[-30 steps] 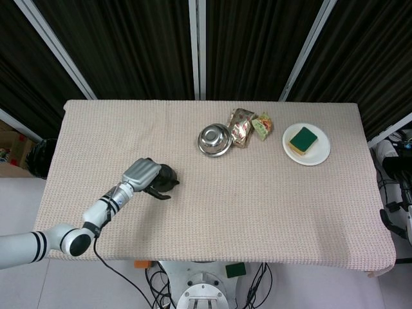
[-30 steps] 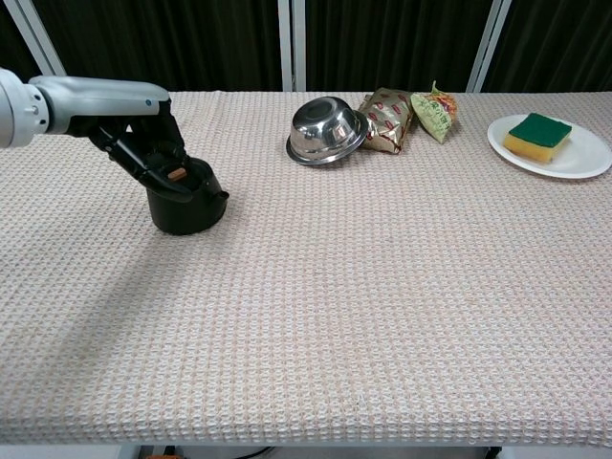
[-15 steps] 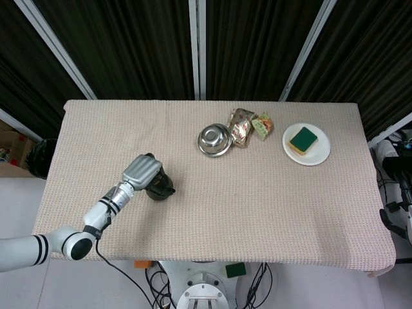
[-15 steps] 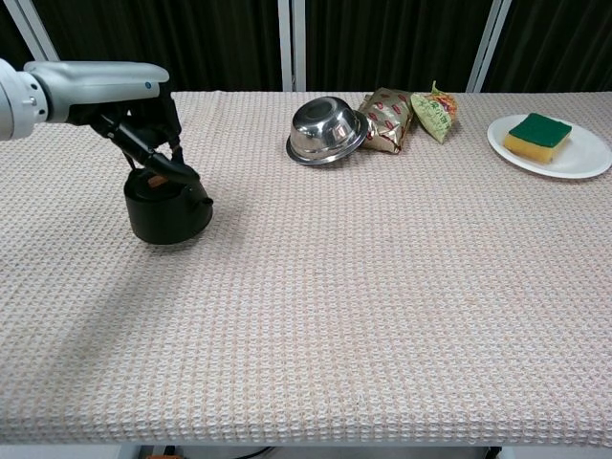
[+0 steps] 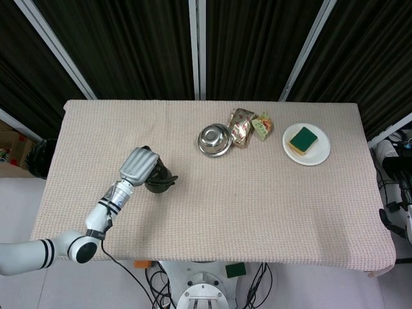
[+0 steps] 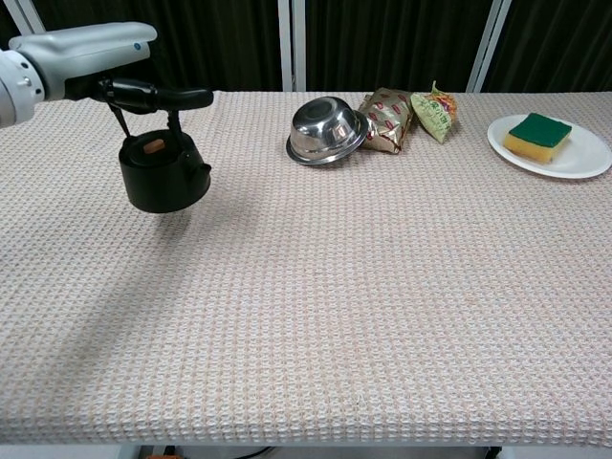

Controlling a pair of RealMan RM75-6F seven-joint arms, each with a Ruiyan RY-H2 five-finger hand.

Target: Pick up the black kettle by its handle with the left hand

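The black kettle (image 6: 163,176) hangs just above the table at the left, level, its lid knob showing on top. My left hand (image 6: 91,48) grips the kettle's black handle (image 6: 163,97) from above. In the head view the left hand (image 5: 139,166) covers most of the kettle (image 5: 161,183), with only its right side and spout peeking out. The right hand appears at the right edge of the head view.
A steel bowl (image 6: 328,130) lies tilted at the back centre, with two snack packets (image 6: 390,119) beside it. A white plate (image 6: 581,161) bearing a green-and-yellow sponge (image 6: 537,136) sits at the back right. The woven cloth (image 6: 363,287) covers the table.
The kettle went from tilted on the table to upright and lifted off it. My left hand rose with the handle, which now stands straight up.
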